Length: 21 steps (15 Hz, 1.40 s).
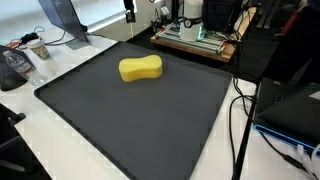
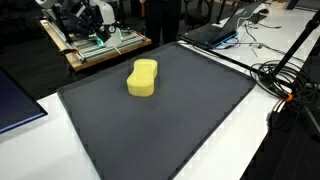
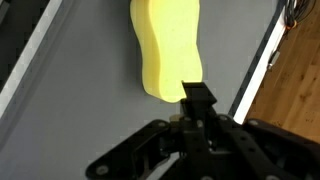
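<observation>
Since the white surface [image 1: 70, 55] carries everything, it is noted first. It shows in both exterior views, with cable runs [image 2: 285, 80] along one edge and a wooden board of equipment [image 1: 195, 40] at the back.

Dark grey mat [image 1: 130, 125]: covers most of the surface and lies flat.

Sponge [image 1: 140, 69]: yellow, dog-bone outline, lying flat on the mat in the half toward the wooden board, well clear of every mat edge. Both exterior views agree on this placing.

Wrist view: the sponge [image 3: 165, 50] runs lengthwise away from the camera. The fingers [image 3: 195, 95] are nearly closed, most likely on something thin. Their tips sit over the sponge's near end, a little off its centreline toward the mat edge. I cannot tell whether they touch the foam or hang just above it. The gripper can be made out at the top edge of one exterior view.

Technique, my judgement only:
- Nearly shut fingers give a narrow contact on soft foam.
- A push from this off-centre spot would likely swivel the sponge rather than carry it straight, so line up on the centreline before applying load.
- Keep the tips against the sponge's side wall, low but clear of the mat, since dragging on the mat could ruck it.
- Move slowly, because the foam compresses before it slides.
- For a grip, the fingers would have to be spread first, and the narrow waist looks the better hold.
</observation>
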Each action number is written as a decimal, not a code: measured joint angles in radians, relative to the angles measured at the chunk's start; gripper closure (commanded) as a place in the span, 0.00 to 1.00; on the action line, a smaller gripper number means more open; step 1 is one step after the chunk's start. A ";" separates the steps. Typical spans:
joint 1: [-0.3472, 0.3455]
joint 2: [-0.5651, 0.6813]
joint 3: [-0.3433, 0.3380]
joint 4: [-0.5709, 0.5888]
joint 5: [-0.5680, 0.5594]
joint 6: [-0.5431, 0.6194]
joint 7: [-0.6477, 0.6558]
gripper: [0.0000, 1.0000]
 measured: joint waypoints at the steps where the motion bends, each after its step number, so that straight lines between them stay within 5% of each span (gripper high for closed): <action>1: -0.012 -0.017 0.046 0.005 -0.027 0.010 0.023 0.97; 6: -0.066 -0.104 0.302 0.006 -0.183 0.021 0.180 0.97; 8: -0.087 -0.147 0.400 0.010 -0.250 -0.048 0.249 0.87; 16: -0.095 -0.210 0.463 -0.001 -0.281 -0.123 0.280 0.97; 21: -0.066 -0.239 0.610 0.010 -0.322 -0.108 0.390 0.97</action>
